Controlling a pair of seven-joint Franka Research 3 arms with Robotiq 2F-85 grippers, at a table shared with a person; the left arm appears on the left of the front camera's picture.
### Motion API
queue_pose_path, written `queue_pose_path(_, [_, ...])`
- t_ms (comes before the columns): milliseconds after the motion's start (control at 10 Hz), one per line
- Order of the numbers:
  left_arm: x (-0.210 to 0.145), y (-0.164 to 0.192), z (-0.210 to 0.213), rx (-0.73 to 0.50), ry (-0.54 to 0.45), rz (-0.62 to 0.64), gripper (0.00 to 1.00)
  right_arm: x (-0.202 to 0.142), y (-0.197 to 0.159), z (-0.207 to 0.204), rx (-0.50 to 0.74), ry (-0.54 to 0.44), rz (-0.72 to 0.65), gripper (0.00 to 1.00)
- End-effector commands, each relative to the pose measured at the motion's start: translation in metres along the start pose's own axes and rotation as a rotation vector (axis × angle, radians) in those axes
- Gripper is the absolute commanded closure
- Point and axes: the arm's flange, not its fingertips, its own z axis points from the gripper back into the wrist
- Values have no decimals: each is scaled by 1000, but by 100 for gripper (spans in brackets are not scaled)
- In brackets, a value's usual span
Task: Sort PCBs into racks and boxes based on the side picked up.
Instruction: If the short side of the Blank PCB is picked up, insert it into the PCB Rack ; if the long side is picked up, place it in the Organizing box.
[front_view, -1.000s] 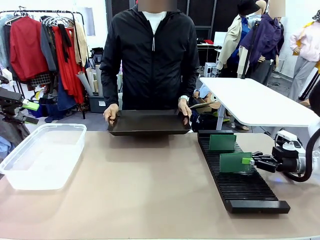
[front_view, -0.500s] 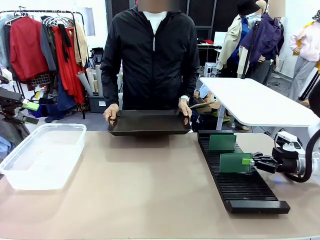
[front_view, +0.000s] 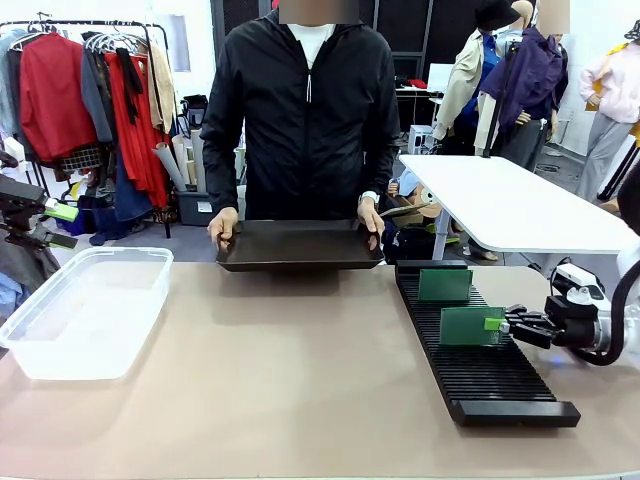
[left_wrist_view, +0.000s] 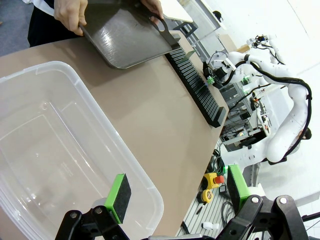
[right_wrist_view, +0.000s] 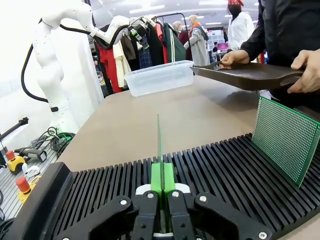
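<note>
right tool (front_view: 497, 323) pinching PCB (front_view: 470, 326) edge, in rack (front_view: 485, 372)

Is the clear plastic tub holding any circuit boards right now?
No: in the left wrist view the clear tub holds nothing; both PCBs stand in the black rack.

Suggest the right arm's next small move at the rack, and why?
Probably open the right gripper and back away. It is shut on a PCB that stands upright on edge in the rack, apparently seated between the ribs, with another PCB already standing farther along. Whether it is fully bottomed in its slot can't be told, so release gently.
</note>
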Motion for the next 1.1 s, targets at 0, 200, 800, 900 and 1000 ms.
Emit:
queue_pose_path(0, [0,-3,0,4,-1,2,0,-19,-4,-1,-74,77,47,100])
queue_pose_path(200, [0,-3,0,4,-1,2,0,-20,-4,-1,-76,96,45,100])
queue_pose_path(800, [0,-3,0,4,-1,2,0,-26,-7,-5,-84,136,45,100])
queue_pose_path(900, [0,-3,0,4,-1,2,0,-29,-8,-6,-88,145,42,100])
queue_pose_path(1000, [0,-3,0,4,-1,2,0,-30,-8,-6,-89,149,43,100])
